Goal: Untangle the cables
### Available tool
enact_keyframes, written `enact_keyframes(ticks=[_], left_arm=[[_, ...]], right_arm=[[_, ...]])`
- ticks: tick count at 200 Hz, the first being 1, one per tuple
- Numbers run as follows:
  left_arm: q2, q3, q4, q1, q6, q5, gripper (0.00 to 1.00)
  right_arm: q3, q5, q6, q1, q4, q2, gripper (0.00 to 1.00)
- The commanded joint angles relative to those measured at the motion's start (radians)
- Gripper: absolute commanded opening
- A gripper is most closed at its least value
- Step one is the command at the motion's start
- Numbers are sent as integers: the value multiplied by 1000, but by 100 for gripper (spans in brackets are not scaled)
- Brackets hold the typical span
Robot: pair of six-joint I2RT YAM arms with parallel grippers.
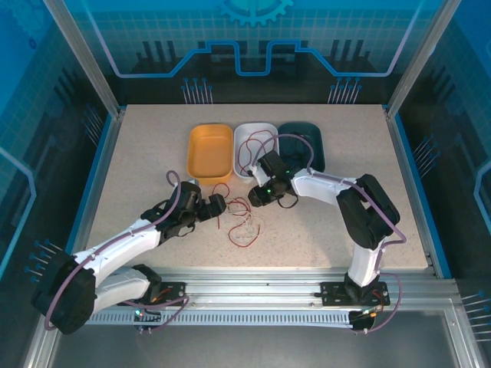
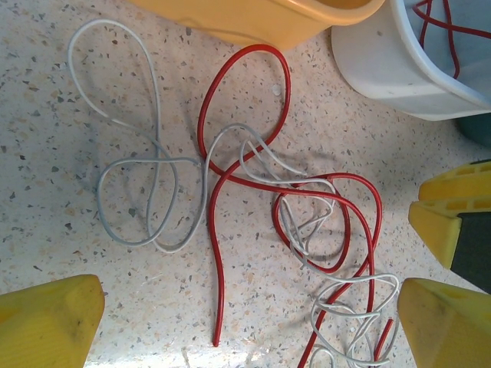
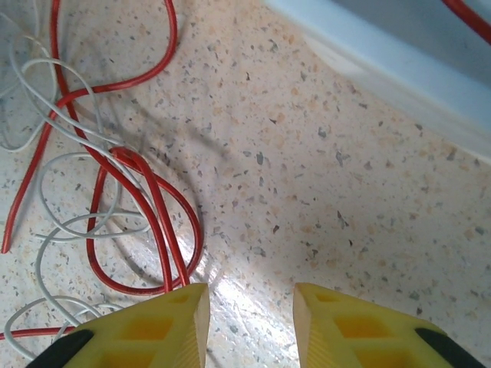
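The cables are a tangle of red cable [image 2: 217, 253] and pale whitish cable [image 2: 157, 192], lying in loops on the speckled table [image 1: 138, 153], with the heap [image 1: 242, 224] sitting between the arms. My left gripper [image 2: 249, 330] hovers over the tangle, open wide, and one red end lies loose between its fingers. My right gripper [image 3: 249, 330] is low over the table at the tangle's far side. It is open, with bare table in the gap. Two red strands [image 3: 149, 207] run under its left finger [image 3: 153, 330]. In the top view the two grippers [image 1: 221, 204] [image 1: 255, 199] sit close together.
Three trays stand side by side behind the tangle: orange [image 1: 211, 152], white [image 1: 247, 136] and dark teal [image 1: 303, 146]. Another red cable [image 2: 441, 31] loops inside the white tray [image 2: 383, 73]. Raised frame edges bound the table on all sides.
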Motion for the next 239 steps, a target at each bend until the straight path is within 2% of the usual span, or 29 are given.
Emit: enact_keyframes(ticks=[1, 25, 73, 97, 130, 173, 239], left_arm=[[7, 19, 6, 7, -17, 9, 99], [12, 16, 8, 6, -23, 7, 99], [18, 22, 7, 6, -21, 14, 99], [14, 22, 1, 6, -22, 15, 99], [10, 18, -5, 6, -19, 11, 99], [14, 16, 4, 6, -25, 15, 99], [14, 15, 7, 6, -24, 14, 99]], right_arm=[[-4, -114, -80, -14, 85, 6, 33], [-19, -150, -98, -14, 126, 11, 34], [9, -190, -157, -27, 101, 58, 32], [31, -134, -211, -42, 32, 66, 29], [28, -202, -235, -77, 30, 78, 30], [40, -267, -242, -51, 46, 84, 31], [69, -255, -259, -25, 24, 142, 32]])
